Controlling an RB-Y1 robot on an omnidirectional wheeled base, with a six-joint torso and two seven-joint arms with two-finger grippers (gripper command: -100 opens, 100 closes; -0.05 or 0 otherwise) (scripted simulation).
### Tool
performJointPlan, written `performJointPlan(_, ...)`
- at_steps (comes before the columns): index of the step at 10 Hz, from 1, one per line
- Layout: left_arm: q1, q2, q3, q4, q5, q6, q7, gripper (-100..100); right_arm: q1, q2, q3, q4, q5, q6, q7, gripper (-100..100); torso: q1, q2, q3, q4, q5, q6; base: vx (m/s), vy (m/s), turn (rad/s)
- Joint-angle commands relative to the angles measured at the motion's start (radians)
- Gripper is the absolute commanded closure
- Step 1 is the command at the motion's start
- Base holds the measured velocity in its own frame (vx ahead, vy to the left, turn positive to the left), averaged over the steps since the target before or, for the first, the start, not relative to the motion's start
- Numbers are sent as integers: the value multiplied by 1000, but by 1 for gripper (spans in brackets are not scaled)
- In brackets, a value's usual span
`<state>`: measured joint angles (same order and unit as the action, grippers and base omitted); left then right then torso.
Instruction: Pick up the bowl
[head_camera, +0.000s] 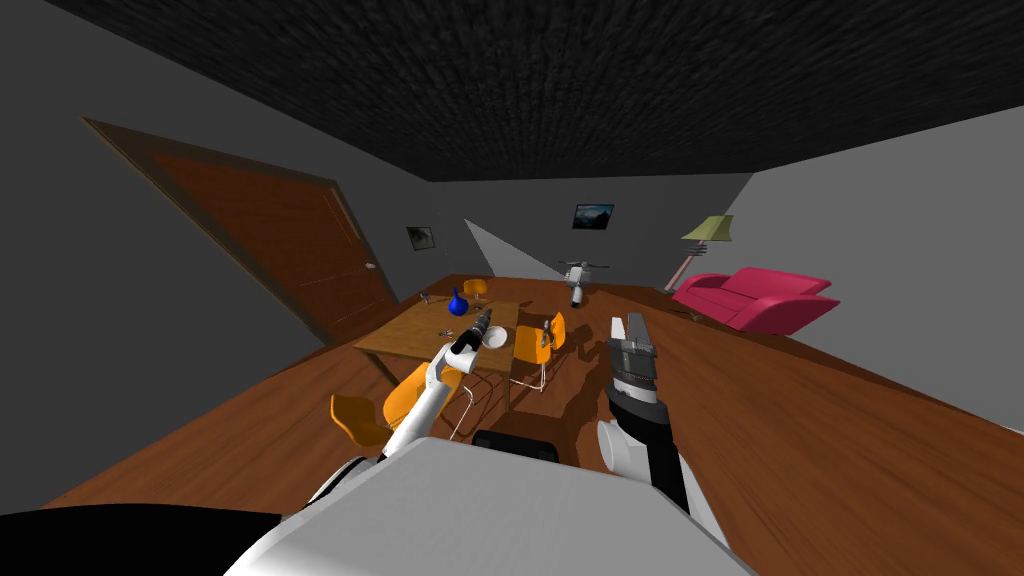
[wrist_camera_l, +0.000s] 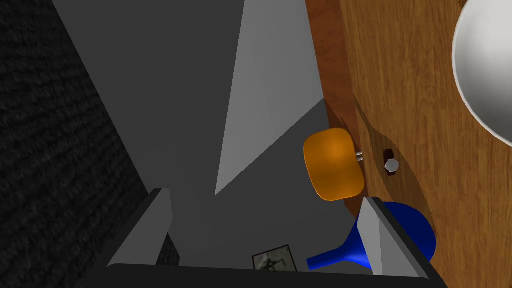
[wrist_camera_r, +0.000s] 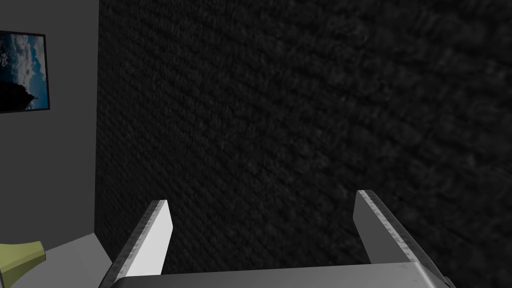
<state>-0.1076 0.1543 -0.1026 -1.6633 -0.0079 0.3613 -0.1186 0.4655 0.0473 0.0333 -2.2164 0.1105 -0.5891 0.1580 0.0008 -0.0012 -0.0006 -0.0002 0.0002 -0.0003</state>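
Bowl (head_camera: 494, 338) lies on table (head_camera: 410, 335), just beside left gripper (head_camera: 484, 319).

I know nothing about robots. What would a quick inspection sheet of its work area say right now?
Surface: wooden table, brown top.
Job's things: white bowl on the table near a corner, not between any fingers.
Clutter: blue vase and wristwatch on the table; orange chairs around it.
Grippers: left gripper open, beside the bowl; right gripper open, held away from the table.
Cables: nothing seen.
Surroundings: wood floor, brown door, pink sofa, floor lamp.
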Motion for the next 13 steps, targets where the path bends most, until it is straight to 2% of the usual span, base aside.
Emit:
performJointPlan(1,-13,-1,-3,50,2,50,-4,-100,0,0,0,0,0,0,0,0,0,0,0,0,0,0,19,9,-102)
performJointPlan(2,-27,0,-3,79,4,83,-6,-100,0,0,0,0,0,0,0,0,0,0,0,0,0,0,30,17,-86)
performJointPlan(3,-27,0,-3,84,4,95,-6,-100,0,0,0,0,0,0,0,0,0,-1,-1,0,0,0,28,14,15)
performJointPlan(4,-39,2,-2,118,8,134,-8,-100,0,0,0,0,0,0,0,0,0,-1,-1,0,0,0,33,7,-48)
performJointPlan(5,-39,2,-2,118,8,134,-8,-100,0,0,0,0,0,0,0,0,0,-1,-1,0,0,0,23,3,-32)
performJointPlan(7,-60,8,0,184,15,198,-13,-100,0,0,0,0,0,0,0,0,-1,-1,-1,0,0,0,37,4,-69)
performJointPlan(8,-60,8,0,184,15,208,-13,-100,0,0,0,0,0,0,0,0,-1,-2,-1,0,0,0,38,10,-32)
performJointPlan(11,-81,19,4,274,27,306,-20,-100,0,0,0,0,0,0,0,0,0,-2,-1,-1,0,0,45,9,-68)
performJointPlan(12,-81,19,4,274,27,312,-20,-100,0,0,0,0,0,0,0,0,0,-3,-2,-1,0,0,42,9,-10)
performJointPlan(13,-86,23,5,301,30,344,-22,-100,0,0,0,0,0,0,0,0,0,-2,-1,-1,0,0,37,3,-47)
